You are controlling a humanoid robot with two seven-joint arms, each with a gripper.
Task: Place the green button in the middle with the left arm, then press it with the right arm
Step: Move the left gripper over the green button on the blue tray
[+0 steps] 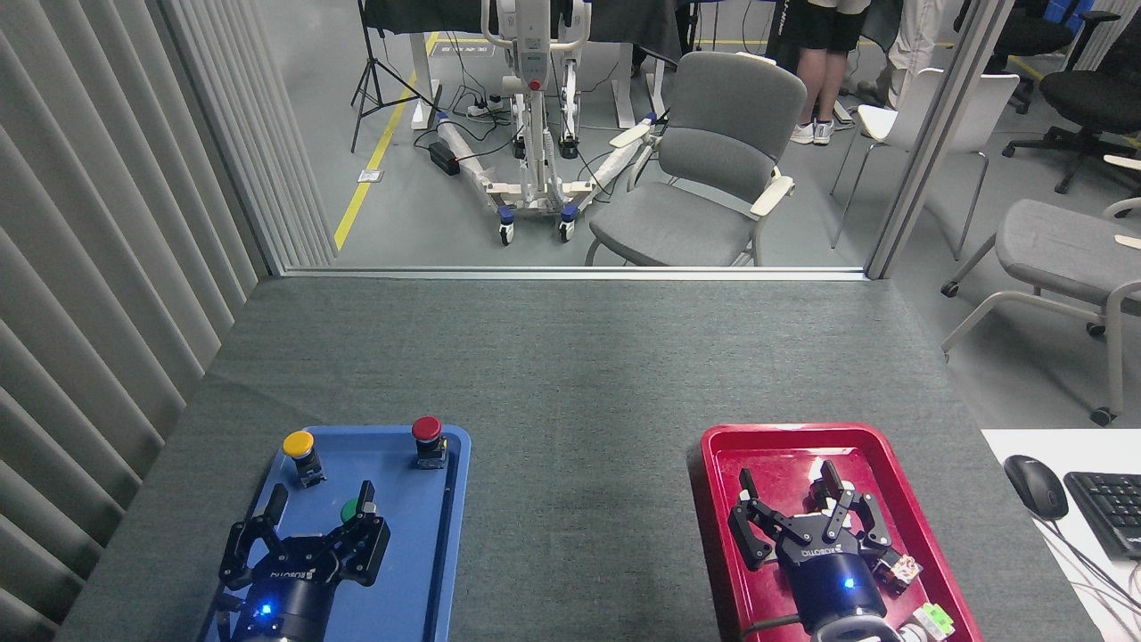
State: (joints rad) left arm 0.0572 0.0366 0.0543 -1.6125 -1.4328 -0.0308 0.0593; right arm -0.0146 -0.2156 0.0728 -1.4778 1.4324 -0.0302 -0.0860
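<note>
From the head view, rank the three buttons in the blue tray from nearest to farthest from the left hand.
1. Green button: partly hidden beside the right finger of the left hand.
2. Yellow button: far-left part of the blue tray.
3. Red button: far-right corner of the tray.

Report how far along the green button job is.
Nothing is finished. The green button sits in the blue tray, beside the open left gripper, not gripped. The middle is bare. The right gripper hangs open over the red tray. Grasping, moving and pressing all remain.
</note>
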